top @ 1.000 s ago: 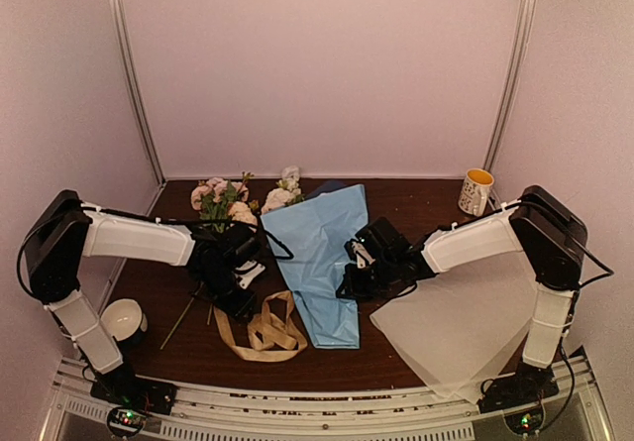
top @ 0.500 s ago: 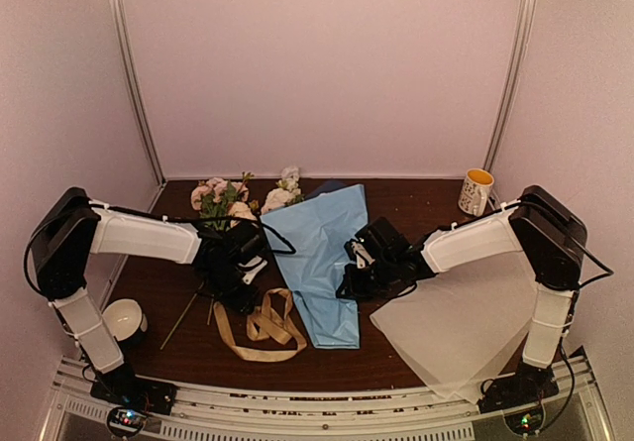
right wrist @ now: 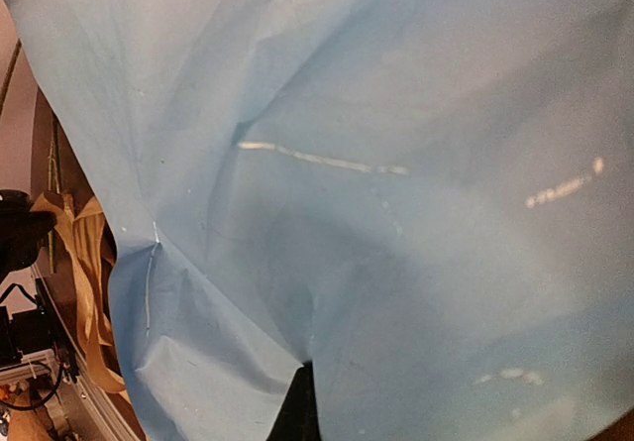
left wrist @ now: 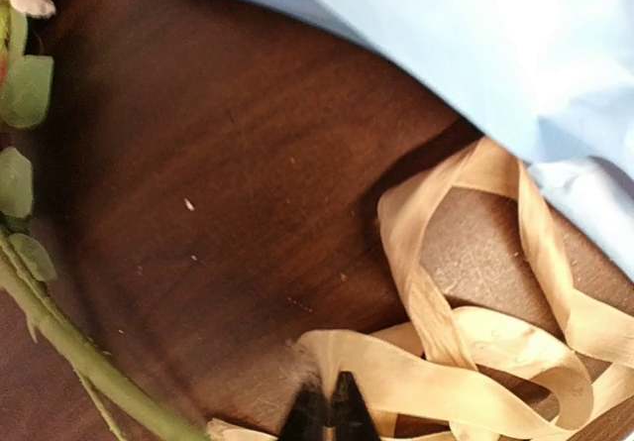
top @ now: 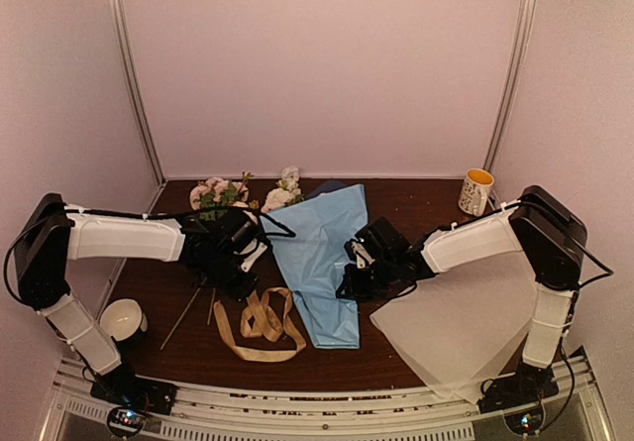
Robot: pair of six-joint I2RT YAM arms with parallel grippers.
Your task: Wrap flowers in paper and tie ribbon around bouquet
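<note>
Near seven o'clock, left pincer (left wrist: 327, 416) pinches loose tan satin ribbon (left wrist: 396, 362), right pincer (right wrist: 302, 406) clamps folded light-blue paper (right wrist: 396, 213); tying not yet done.

Two arms, the left arm (top: 129, 238) and the right arm (top: 471, 243), stand on a slotted silver base rail (top: 297, 401). Each has smooth white link shells between bulky rounded black joint housings, with thin black cables looping alongside. The left tool (left wrist: 327, 413) and right tool (right wrist: 302, 406) are matt black. Small red and green lights glow on the bases at the rail.
</note>
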